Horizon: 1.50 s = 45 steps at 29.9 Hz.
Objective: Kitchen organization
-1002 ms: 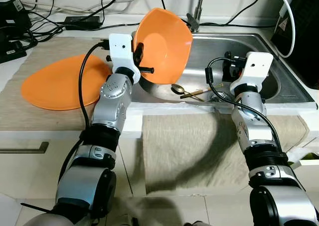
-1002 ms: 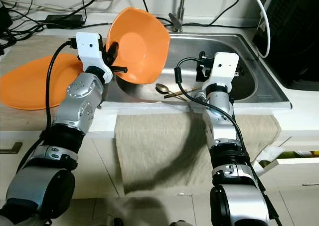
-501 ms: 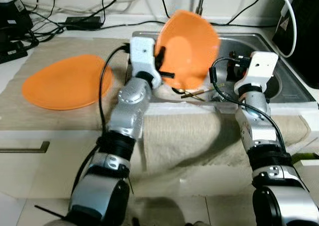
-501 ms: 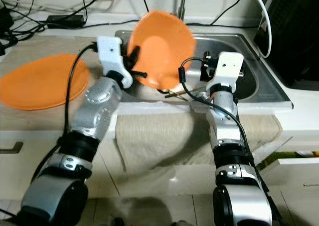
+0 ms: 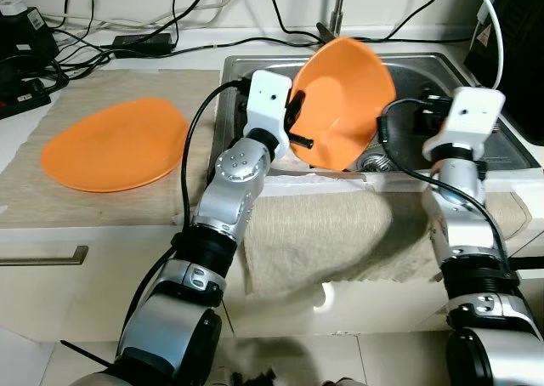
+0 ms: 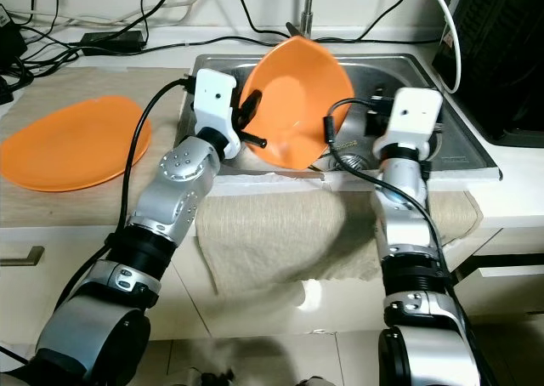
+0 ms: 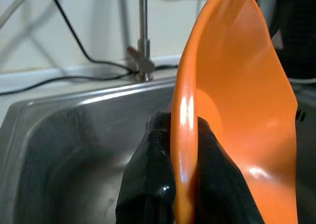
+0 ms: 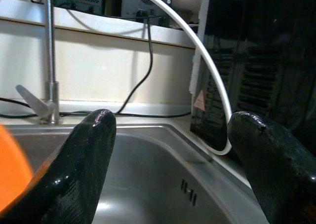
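Observation:
My left gripper (image 7: 182, 123) is shut on the rim of an orange bowl (image 5: 344, 101), one finger on each side of the edge. The bowl (image 7: 237, 100) is held tilted on its side above the middle of the steel sink (image 5: 236, 66). My right gripper (image 8: 168, 130) stands open over the right part of the sink with nothing between its fingers, close to the bowl's right edge. An orange plate (image 5: 115, 144) lies flat on the beige mat on the counter to the left.
A faucet (image 5: 338, 12) rises behind the sink. A beige cloth (image 5: 314, 233) hangs over the counter front below the sink. Cables and power adapters (image 5: 25, 54) crowd the back left. A black appliance (image 5: 520, 29) stands at the right.
My left arm has carried the bowl rightwards from the sink's left edge to over its middle, now covering the spoon in the basin. The right arm has shifted slightly right.

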Tool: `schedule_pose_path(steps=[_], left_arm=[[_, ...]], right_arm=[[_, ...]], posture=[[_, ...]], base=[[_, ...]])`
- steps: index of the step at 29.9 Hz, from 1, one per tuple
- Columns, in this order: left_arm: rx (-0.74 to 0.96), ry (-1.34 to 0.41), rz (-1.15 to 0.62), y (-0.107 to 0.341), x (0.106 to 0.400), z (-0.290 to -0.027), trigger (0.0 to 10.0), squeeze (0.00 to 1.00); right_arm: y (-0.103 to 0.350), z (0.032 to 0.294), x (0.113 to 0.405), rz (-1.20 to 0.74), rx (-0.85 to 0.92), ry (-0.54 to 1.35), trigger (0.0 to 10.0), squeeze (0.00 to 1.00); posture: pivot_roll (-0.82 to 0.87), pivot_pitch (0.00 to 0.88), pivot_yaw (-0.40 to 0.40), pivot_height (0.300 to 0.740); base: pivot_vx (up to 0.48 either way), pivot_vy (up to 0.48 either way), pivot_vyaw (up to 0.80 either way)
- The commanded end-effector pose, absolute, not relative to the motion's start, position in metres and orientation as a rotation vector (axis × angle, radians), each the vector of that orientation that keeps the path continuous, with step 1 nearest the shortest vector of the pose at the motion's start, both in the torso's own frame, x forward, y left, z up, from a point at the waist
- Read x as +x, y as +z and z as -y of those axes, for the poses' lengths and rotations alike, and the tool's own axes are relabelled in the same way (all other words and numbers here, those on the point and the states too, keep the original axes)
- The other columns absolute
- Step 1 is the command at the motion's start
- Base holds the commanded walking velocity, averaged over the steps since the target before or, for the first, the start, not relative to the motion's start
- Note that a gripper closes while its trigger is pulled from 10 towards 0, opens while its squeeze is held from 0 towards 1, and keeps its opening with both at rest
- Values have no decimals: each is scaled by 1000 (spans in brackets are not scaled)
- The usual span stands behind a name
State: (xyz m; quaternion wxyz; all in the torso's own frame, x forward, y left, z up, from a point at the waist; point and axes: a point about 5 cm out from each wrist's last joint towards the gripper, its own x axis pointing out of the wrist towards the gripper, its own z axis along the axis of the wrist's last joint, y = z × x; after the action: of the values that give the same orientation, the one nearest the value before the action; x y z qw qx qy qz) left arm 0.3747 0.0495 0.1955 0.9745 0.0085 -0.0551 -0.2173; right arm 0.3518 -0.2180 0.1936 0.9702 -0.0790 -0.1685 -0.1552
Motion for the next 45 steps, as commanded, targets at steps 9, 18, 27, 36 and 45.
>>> schedule_pose_path(steps=[9,18,27,36,45], left_arm=[[26,-409,105,210,394,-50,10000,0],[54,-427,55,212,403,-49,10000,0],[119,-426,-5,209,407,-50,10000,0],[151,-453,-61,200,406,-44,10000,1000],[158,-484,-84,194,402,-35,10000,1000]], right_arm=[[190,229,341,274,-123,-250,10000,0],[194,224,333,255,-78,-170,10000,0],[195,217,320,245,-44,-131,10000,0],[197,210,306,234,-36,-129,10000,0],[195,208,299,223,-27,-146,10000,0]], posture=[[-84,0,58,740],[-98,0,62,740],[-118,0,84,740],[-156,0,123,740],[-170,0,138,740]], base=[[0,0,0],[0,0,0],[0,0,0],[0,0,0],[0,0,0]])
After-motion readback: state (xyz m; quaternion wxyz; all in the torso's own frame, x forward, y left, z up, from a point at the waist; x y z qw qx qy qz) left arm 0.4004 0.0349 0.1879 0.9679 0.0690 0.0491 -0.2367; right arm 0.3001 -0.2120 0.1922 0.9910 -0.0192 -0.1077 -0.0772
